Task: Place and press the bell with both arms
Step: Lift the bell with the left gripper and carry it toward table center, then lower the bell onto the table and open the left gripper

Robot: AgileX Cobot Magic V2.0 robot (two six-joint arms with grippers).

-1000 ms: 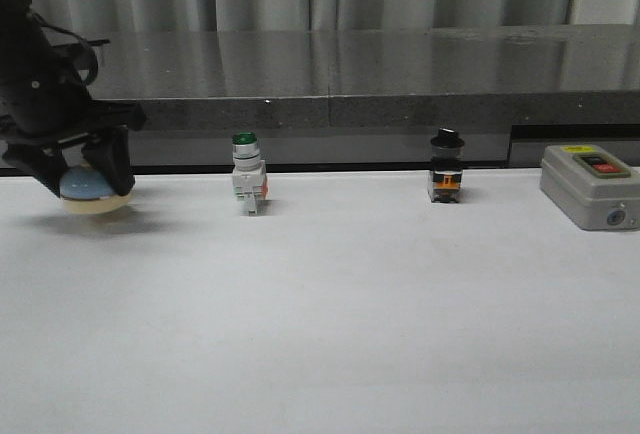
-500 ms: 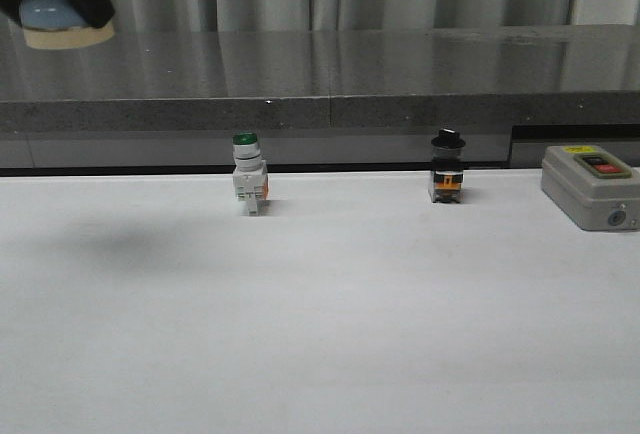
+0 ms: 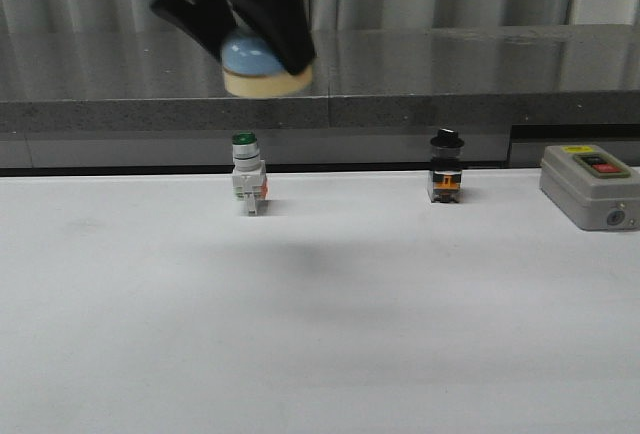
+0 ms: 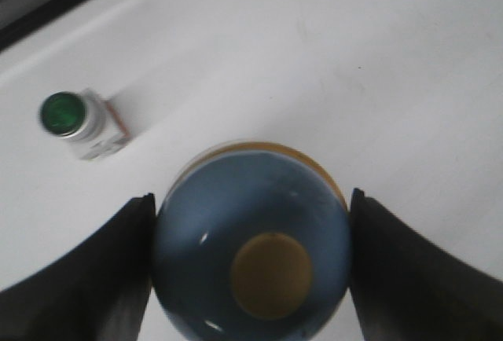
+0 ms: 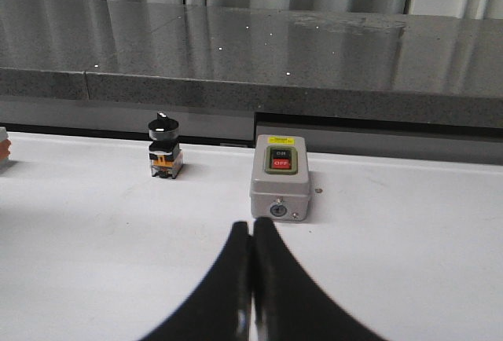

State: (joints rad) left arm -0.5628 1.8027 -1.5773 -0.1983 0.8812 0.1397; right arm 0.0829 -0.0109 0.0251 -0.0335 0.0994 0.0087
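Left gripper (image 3: 262,54) has carried the bell (image 3: 265,66) up and inward: a second ago it sat low at the counter's left edge, half a second ago high above that edge, now in the air over the back-centre, above and just right of the green-capped switch (image 3: 247,186). Fingers are clamped on the bell's sides, one each side of the blue dome (image 4: 251,239); the cream knob faces up, the cream base hangs level or nearly so. The white counter (image 3: 320,334) shows a faint shadow below.

Right gripper (image 5: 252,278) is held up and nearly level, out of the front view, fingers together with nothing between them, the grey on/off box (image 5: 280,177) just ahead, the black-knobbed switch (image 5: 164,149) further left.

Judgement: pick-up done, transfer under way. Placing is not yet done; the descent needs open counter forward of the switches. The right arm looks kept free for the press.
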